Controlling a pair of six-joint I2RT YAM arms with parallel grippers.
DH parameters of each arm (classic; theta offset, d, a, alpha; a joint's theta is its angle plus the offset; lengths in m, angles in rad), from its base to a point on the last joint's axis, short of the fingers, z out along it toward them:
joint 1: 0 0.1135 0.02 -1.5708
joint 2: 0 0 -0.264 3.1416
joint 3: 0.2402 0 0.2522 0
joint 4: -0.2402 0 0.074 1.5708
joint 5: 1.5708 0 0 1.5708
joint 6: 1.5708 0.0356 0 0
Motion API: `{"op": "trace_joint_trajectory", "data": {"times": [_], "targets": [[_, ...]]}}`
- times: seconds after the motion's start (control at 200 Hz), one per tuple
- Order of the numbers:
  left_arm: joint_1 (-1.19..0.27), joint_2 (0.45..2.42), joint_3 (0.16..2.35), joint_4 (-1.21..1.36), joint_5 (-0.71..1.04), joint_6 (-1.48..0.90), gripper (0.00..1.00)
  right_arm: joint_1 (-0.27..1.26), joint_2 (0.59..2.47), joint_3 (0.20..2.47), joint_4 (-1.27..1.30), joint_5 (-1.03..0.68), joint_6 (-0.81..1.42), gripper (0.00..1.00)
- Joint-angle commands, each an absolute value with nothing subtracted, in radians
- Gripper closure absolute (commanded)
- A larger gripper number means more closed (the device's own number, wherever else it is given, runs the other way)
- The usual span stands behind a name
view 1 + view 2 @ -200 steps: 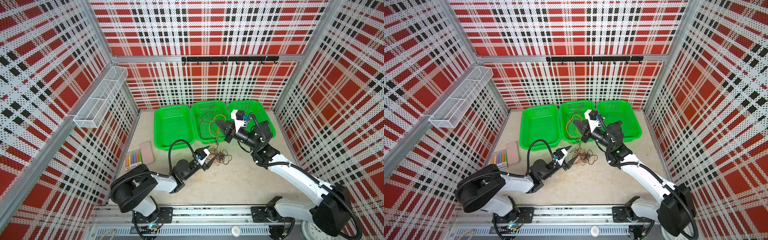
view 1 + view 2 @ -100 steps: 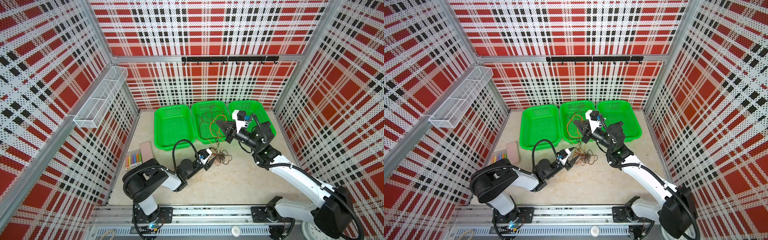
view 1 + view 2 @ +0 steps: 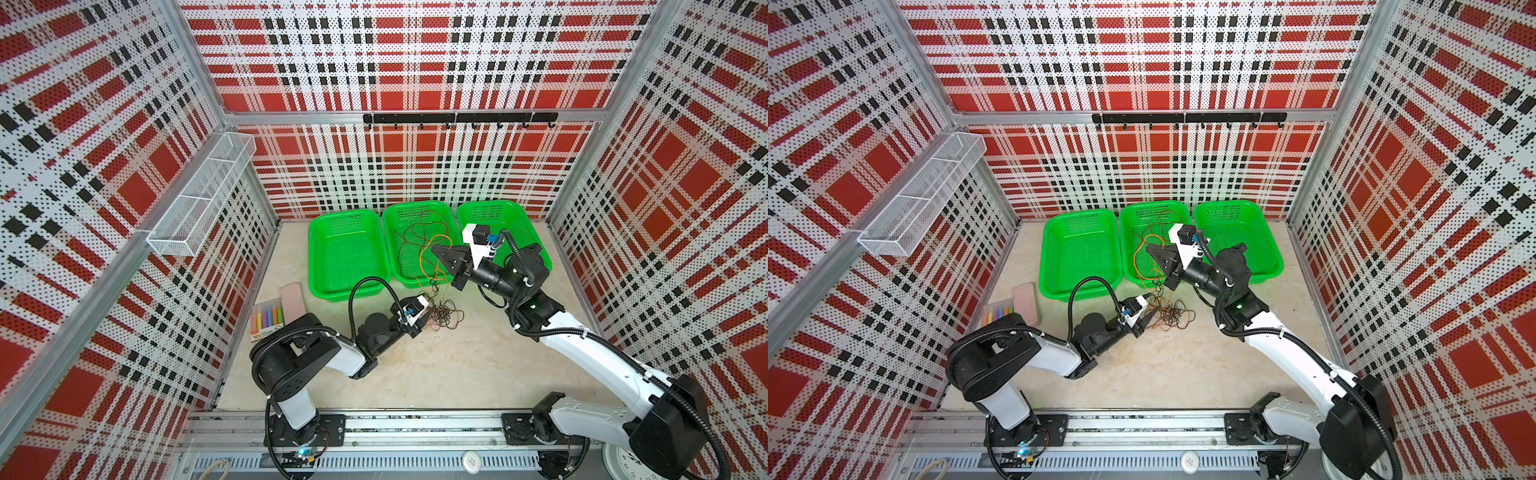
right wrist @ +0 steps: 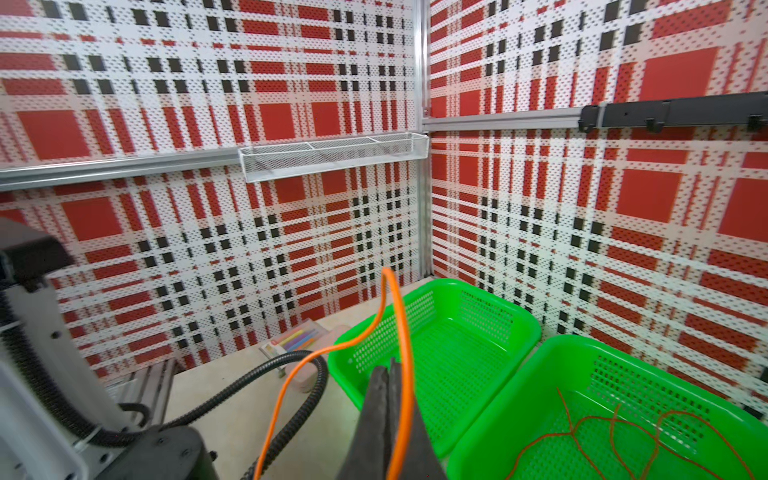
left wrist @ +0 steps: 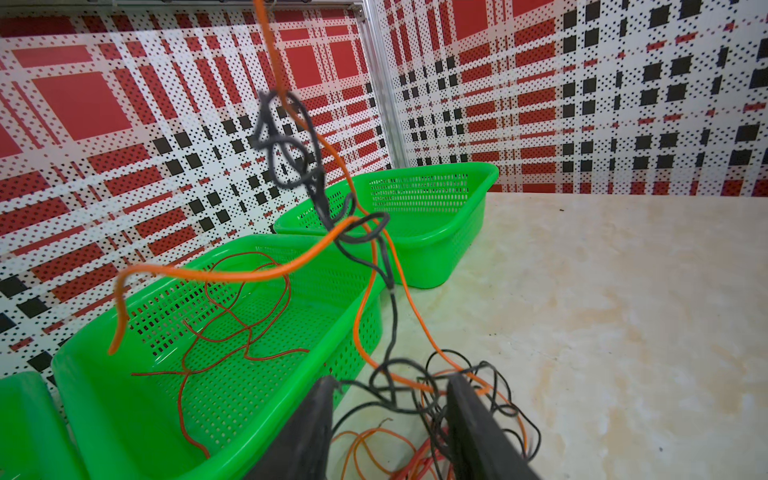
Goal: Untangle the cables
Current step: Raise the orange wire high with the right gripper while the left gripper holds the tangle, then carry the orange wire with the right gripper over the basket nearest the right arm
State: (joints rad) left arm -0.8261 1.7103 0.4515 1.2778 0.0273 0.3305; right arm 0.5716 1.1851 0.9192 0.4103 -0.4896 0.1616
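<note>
Two grippers are at one snarl of cables [image 3: 444, 318], which lies on the worktop [image 3: 457, 374] just in front of the middle green basket [image 3: 415, 284]. Up over that basket's front edge, the right gripper [image 4: 388, 370] has its jaws pressed together on an orange cable [image 5: 195, 272] that hangs down to the snarl. Low at the heap, the left gripper [image 5: 390, 378] has its jaws parted, with black and orange strands lying in the gap. A thin red cable [image 5: 182, 374] lies inside the basket.
</note>
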Motion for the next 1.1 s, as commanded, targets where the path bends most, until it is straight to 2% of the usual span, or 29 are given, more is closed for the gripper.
{"op": "trace_joint_trajectory", "data": {"times": [0.0,0.401,0.576,0.752,1.092], "targets": [[-0.809,1.714,0.492,1.211,0.072,0.416,0.53,0.568,1.166,0.938,0.399,-0.515,0.126,1.0],[-0.808,1.684,0.524,1.063,0.166,0.507,0.89,0.545,1.151,0.933,0.398,-0.489,0.116,1.0],[-0.816,1.646,0.505,1.054,0.175,0.492,0.9,0.53,1.151,0.926,0.388,-0.438,0.124,1.0],[-0.82,1.599,0.48,1.049,0.172,0.466,1.0,0.511,1.143,0.901,0.388,-0.358,0.136,1.0],[-0.776,1.518,0.372,1.014,0.01,0.337,1.0,0.438,1.079,0.89,0.367,-0.172,0.135,1.0]]}}
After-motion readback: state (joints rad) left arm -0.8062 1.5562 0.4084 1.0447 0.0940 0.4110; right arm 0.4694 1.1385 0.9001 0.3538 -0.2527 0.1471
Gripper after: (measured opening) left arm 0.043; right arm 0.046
